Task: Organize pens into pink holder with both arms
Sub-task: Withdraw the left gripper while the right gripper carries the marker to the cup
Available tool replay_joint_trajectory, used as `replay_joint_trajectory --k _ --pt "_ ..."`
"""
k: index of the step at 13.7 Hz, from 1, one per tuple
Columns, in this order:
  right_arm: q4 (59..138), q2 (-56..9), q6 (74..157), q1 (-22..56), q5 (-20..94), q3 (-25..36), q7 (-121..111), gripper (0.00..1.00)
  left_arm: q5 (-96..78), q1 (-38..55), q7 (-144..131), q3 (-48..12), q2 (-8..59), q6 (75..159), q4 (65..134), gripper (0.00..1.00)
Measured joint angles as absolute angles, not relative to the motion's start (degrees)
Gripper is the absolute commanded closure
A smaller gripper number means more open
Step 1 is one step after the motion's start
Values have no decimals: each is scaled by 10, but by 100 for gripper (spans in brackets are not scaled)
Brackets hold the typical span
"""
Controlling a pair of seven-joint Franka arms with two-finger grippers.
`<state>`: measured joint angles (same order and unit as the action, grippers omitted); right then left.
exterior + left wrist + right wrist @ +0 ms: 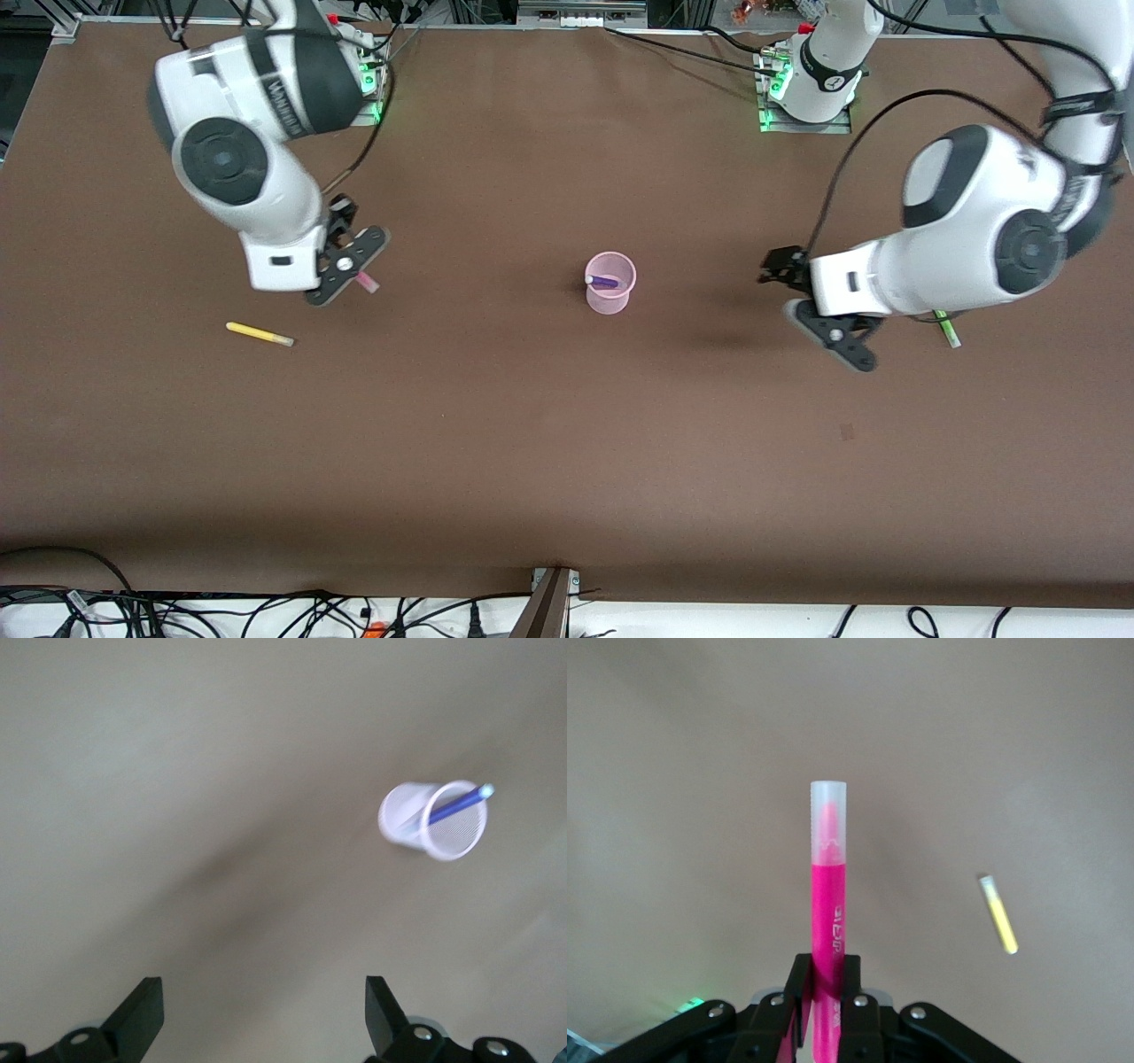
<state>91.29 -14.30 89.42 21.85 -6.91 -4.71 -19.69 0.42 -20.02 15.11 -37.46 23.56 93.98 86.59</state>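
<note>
The pink holder [610,297] stands upright at mid-table with the dark purple pen [604,282] in it; both also show in the left wrist view, the holder [409,818] and the pen [456,804]. My right gripper [827,988] is shut on the magenta-pink pen [828,895], held above the table toward the right arm's end, its tip showing in the front view [368,283]. The yellow pen [259,334] lies on the table nearby, also in the right wrist view [998,914]. My left gripper [263,1019] is open and empty, high above the table. The green pen [946,328] lies partly hidden under the left arm.
The brown table [532,461] is bare between the holder and the front edge. Cables and a bracket [549,602] lie along the front edge. The arm bases [806,97] stand at the back edge.
</note>
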Motion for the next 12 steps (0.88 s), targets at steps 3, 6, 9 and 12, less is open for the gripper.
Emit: replay_joint_trajectory --k 3,6,9,12 --pt "881 -163 869 303 -100 -48 -77 100 48 -216 107 -371 233 844 800 0" --pt "835 -208 869 368 -109 -49 -13 100 93 -241 87 -368 212 798 745 0" --pt "780 -262 872 426 -114 -49 38 100 113 -231 80 -336 152 788 731 0" --pt "743 -309 908 471 -125 -49 112 100 97 -129 69 -186 79 815 751 0"
